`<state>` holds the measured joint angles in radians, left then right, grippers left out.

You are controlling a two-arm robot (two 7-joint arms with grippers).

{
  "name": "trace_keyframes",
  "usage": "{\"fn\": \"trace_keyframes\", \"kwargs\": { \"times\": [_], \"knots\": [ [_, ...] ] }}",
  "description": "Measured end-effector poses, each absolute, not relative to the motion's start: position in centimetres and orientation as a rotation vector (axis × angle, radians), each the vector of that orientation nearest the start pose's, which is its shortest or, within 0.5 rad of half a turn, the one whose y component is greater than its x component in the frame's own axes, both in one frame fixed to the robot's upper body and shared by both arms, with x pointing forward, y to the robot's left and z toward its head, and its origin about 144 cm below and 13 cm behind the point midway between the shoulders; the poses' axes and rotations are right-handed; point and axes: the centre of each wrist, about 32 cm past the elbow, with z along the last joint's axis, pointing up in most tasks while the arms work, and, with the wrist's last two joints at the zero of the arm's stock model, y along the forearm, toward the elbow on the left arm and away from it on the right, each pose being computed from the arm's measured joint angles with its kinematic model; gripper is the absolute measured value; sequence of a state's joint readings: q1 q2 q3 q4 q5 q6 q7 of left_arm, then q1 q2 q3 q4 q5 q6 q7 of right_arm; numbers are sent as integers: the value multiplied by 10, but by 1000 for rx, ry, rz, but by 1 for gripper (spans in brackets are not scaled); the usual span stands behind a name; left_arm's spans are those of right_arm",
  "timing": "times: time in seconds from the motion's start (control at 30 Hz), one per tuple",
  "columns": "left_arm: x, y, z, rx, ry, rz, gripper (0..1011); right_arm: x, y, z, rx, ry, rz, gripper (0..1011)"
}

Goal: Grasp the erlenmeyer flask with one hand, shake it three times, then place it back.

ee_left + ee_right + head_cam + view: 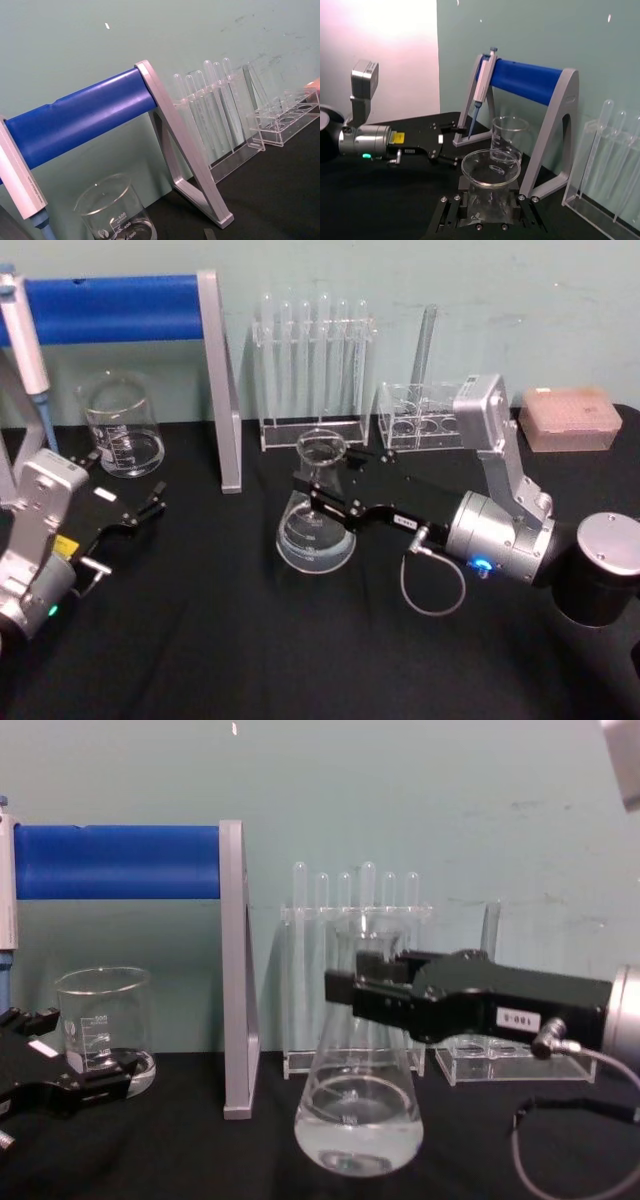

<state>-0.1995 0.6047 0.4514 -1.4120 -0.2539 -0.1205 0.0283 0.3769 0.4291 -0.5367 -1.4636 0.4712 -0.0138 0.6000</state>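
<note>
Clear glass conical erlenmeyer flask [315, 525] upright mid-table above the black cloth [250, 640], its neck in the long black right gripper [322, 483].
The fingers look clenched on the neck. Lift straight up before shaking, gently, lest the liquid slosh out. The small black left gripper [150, 502] lies released, far left.

Light is even and diffuse. The green wall [500, 300] is uniformly bright. The black tablecloth [250, 660] absorbs light, and cast shadows on it cannot be made out. A pale sheen runs along the upper side of the blue bar [85, 112], and a faint shadow lies on the wall beneath it. In the right wrist view, a washed-out patch [375, 30] is blown to white-pink. There are small glints on the flask [315, 535] rim.
</note>
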Motion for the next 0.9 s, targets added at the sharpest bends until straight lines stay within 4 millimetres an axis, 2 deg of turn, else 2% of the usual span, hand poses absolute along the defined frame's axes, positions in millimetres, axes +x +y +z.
{"fn": "trace_keyframes", "kwargs": {
  "times": [0.9],
  "knots": [
    [489, 310, 1140, 304, -285, 1248, 1001, 536, -220, 1170, -77, -62, -468, 450]
  ]
}}
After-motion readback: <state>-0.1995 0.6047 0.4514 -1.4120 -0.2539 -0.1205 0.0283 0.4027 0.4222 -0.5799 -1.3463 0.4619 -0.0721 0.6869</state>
